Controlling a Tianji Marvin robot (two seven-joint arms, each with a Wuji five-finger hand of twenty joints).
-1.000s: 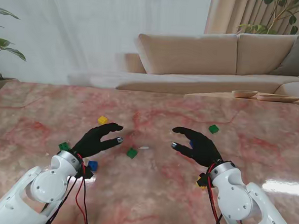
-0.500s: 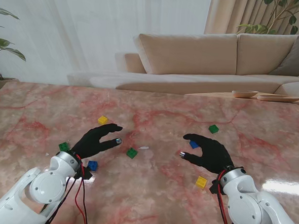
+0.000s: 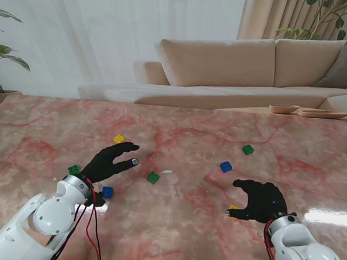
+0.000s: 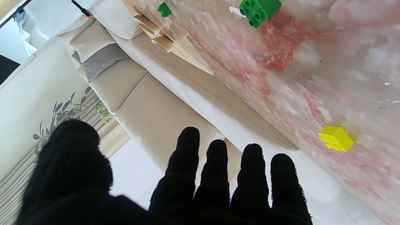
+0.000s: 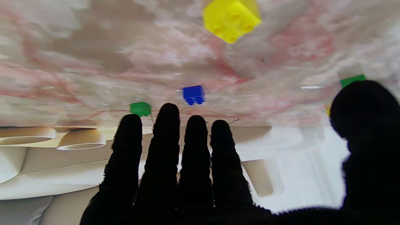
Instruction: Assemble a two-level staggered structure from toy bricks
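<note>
Your stand camera looks down from above the shoulders across the whole bench [image 3: 173,224] toward the sofa [image 3: 236,69]. Each wrist camera sits just behind its robot hand's fingers [image 4: 215,175], close over the bench and inverted, facing the sofa too. The left wrist view shares the near green brick [image 4: 259,11] [image 3: 153,177] with the stand view; the right wrist view shares the blue brick [image 5: 193,94] [image 3: 225,166].

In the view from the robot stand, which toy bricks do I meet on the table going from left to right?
Green brick → blue brick → yellow brick → green brick → blue brick → yellow brick → green brick.
</note>
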